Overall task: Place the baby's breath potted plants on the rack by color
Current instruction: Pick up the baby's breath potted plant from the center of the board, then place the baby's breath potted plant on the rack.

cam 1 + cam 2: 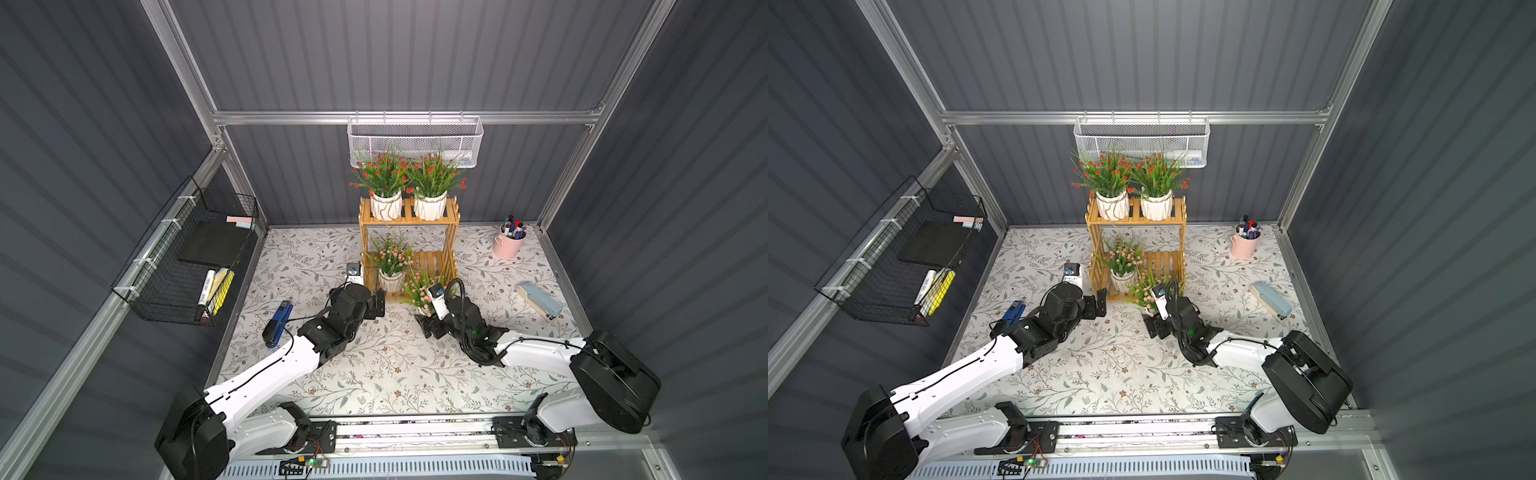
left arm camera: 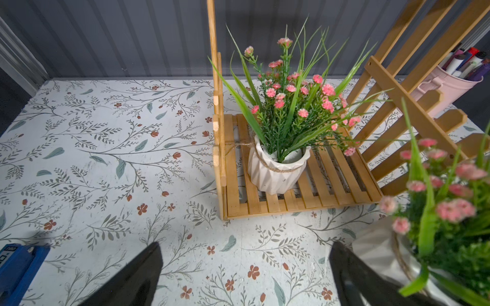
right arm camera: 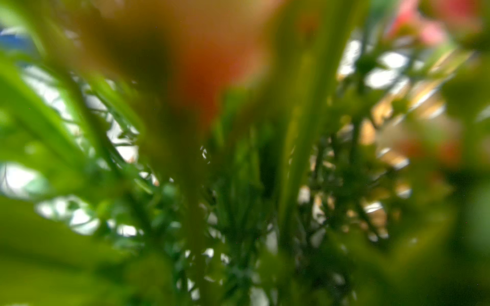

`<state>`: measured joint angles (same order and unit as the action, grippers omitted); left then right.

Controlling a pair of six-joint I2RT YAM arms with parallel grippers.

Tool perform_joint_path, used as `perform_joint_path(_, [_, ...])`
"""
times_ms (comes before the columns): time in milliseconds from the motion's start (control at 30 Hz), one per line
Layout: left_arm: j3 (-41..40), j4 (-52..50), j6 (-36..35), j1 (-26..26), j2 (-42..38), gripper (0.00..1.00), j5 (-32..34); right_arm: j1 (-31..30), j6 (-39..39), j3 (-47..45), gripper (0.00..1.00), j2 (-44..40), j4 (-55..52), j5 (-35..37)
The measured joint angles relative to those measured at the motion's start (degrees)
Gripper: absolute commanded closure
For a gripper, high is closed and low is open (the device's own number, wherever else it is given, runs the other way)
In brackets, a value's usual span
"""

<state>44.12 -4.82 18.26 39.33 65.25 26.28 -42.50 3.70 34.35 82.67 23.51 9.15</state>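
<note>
Dark grey ribbed panels form the back wall [image 1: 374,62] and both side walls, joined by a pale aluminium frame [image 1: 291,117]. The tabletop [image 1: 374,374] has a white covering printed with grey-green sprigs and small rust-red flowers. A white mesh basket [image 1: 415,137] hangs from the frame on the back wall, and a black wire basket [image 1: 178,266] hangs on the left wall. The light is even and soft, with faint shadows.

I see one red plant [image 1: 384,183] and a second red plant [image 1: 434,178] upright, side by side on the top tier of the rack [image 1: 409,224]. A pink plant [image 1: 390,259] stands on the left of the lower tier. The second pink plant [image 1: 419,286] leans just in front of that tier's right side.
</note>
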Motion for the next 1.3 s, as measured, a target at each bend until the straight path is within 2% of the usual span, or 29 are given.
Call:
perform_joint_path(133, [0.0, 0.0, 0.0, 0.0, -0.7, 0.01, 0.2, 0.0, 1.9, 6.1, 0.26, 0.7, -4.2, 4.0])
perform_joint_path(300, [-0.1, 0.0, 0.0, 0.0, -2.5, 0.01, 0.2, 0.5, 3.2, 13.8, 0.25, 5.7, -8.1, 7.8])
perform_joint_path(633, [-0.1, 0.2, -0.5, 0.0, -3.8, 0.01, 0.1, 3.5, 5.2, 25.4, 0.23, 16.5, -14.1, 9.9])
perform_joint_path(900, [-0.1, 0.3, -0.5, 0.0, -4.0, 0.01, 0.1, 5.1, 7.4, 29.1, 0.23, 20.9, -15.3, 9.9])
perform_joint_path(1300, [-0.1, 0.0, -0.7, 0.0, -5.6, 0.01, 0.2, 6.5, 10.1, 29.6, 0.21, 25.3, -15.0, 7.9])
